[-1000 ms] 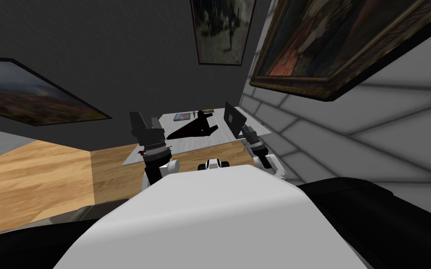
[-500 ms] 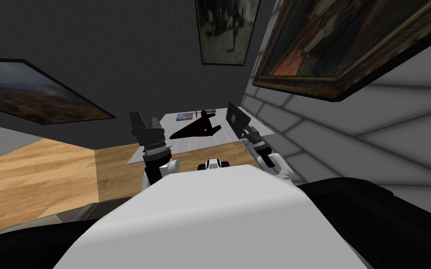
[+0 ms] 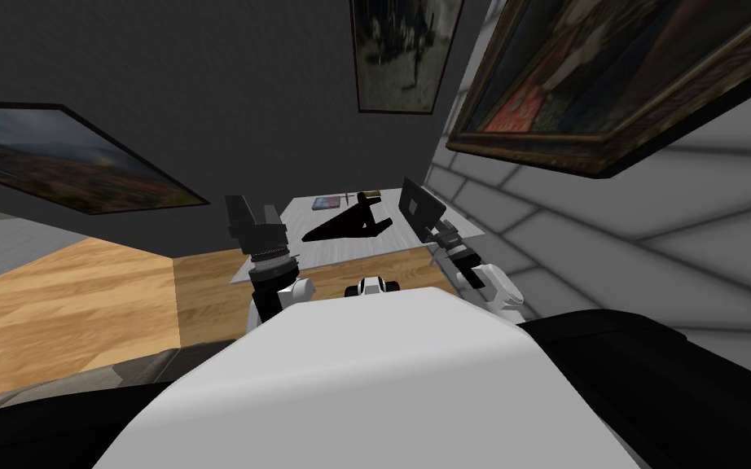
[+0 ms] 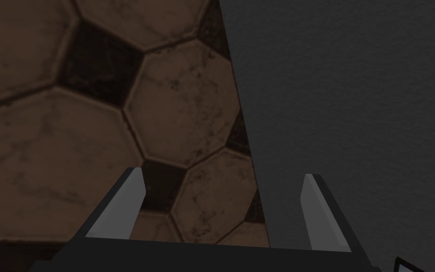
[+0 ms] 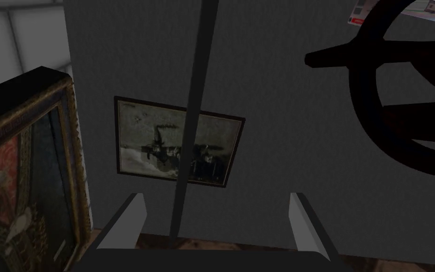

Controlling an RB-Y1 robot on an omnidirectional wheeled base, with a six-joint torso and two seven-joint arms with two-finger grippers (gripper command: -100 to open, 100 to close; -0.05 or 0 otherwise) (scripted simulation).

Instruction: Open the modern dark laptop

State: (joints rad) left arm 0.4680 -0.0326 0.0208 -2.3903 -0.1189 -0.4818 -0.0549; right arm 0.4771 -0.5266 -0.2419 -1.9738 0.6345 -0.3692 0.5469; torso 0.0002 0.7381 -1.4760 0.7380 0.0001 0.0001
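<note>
Currently right pincer (image 5: 216, 195) spread astride thin, flat, dark laptop lid (image 5: 196, 94), edge-on.

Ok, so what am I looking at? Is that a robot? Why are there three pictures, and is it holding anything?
Yes, it's a robot with two arms. The wide picture comes from a camera on its head, looking down and forward. The other two come from little cameras on its hands, one on each. Each hand is a gripper with two thin grey fingers. The left gripper is open and holds nothing. The right gripper is open too. A thin dark strip stands between its fingers, touching neither; that is probably the lid of the dark laptop seen edge-on. The laptop sits on a pale table, along with a dark wheel-shaped thing and a book.
</note>
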